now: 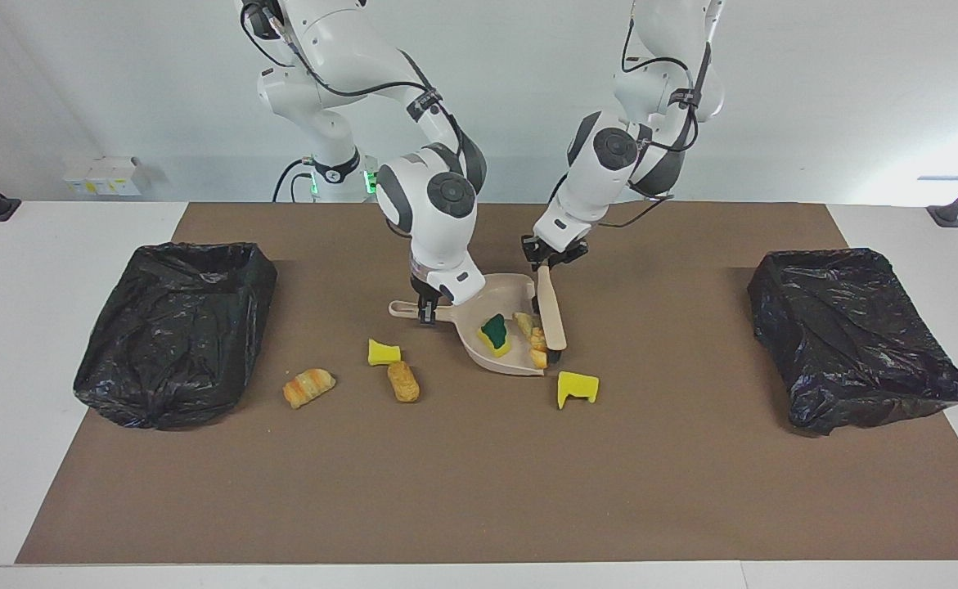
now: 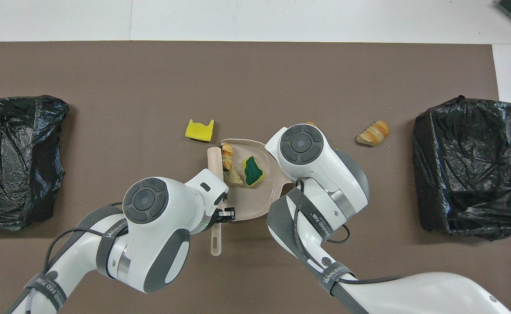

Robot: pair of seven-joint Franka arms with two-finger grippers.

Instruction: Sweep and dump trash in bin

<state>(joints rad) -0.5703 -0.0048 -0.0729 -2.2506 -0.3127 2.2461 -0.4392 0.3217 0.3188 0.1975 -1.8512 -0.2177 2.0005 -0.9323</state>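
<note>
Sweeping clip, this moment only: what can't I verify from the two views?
- Overhead view: the right arm's wrist covers the tan pastry lump and small yellow sponge chunk, plus the beige dustpan's handle.
- Both views: inside of the black-bagged bins isn't visible, too dark.
- Overhead view: left arm hides the beige brush's gripped spot.
</note>
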